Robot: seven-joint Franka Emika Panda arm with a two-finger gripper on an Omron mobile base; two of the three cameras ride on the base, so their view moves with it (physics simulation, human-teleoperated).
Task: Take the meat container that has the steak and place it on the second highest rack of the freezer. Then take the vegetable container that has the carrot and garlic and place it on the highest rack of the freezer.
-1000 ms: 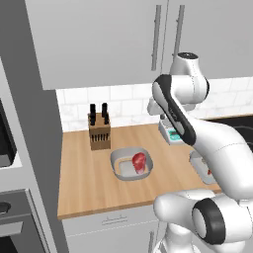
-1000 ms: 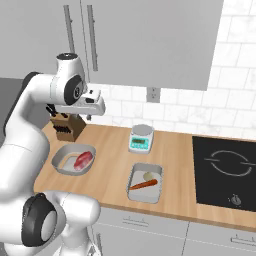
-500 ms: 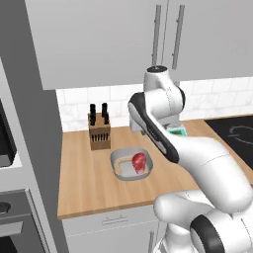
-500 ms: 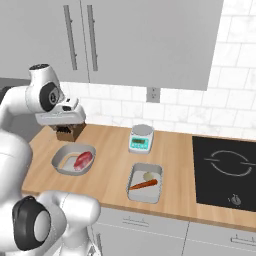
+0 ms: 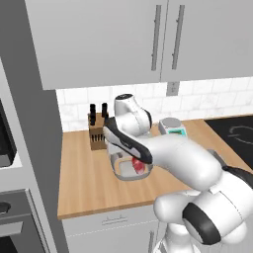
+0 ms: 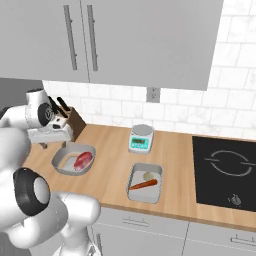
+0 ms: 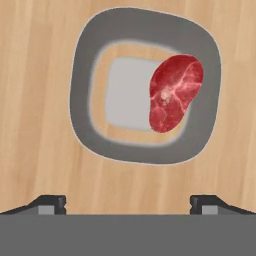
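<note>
- The steak point(image 7: 176, 93) is a rounded red slab with pale marbling, way smaller than its pan point(image 7: 84, 95), and it's lying against one side of the pan floor, lapping up onto the inner slope.
- The pan is a grey rounded-square dish with a broad rim and a pale flat bottom. It's sitting flat on the counter point(image 6: 110, 170), out in front of the knife block point(image 6: 73, 123).
- The gripper point(image 7: 128, 201) is hovering over the pan looking straight down. Its fingertips point(image 7: 47, 202) are spread wide, nothing between them, and they're not touching the rim.
- In the right base view the hand is hanging above the pan's far-left rim, close to the knife block.
- The tray point(image 6: 145, 182) with the carrot point(image 6: 143, 184) and garlic point(image 6: 148, 176) is sitting on the pan's right, apart from it, with bare wood between them. The carrot is a thin orange stick lying slantwise and the garlic is a small pale bulb just behind it.
- The scale point(image 6: 140, 138) is standing behind the tray, toward the tiled wall.
- The pan has bare counter on every side, and the counter's front edge is near it.
- The cooktop point(image 6: 227, 172) is sitting well off past the tray.
</note>
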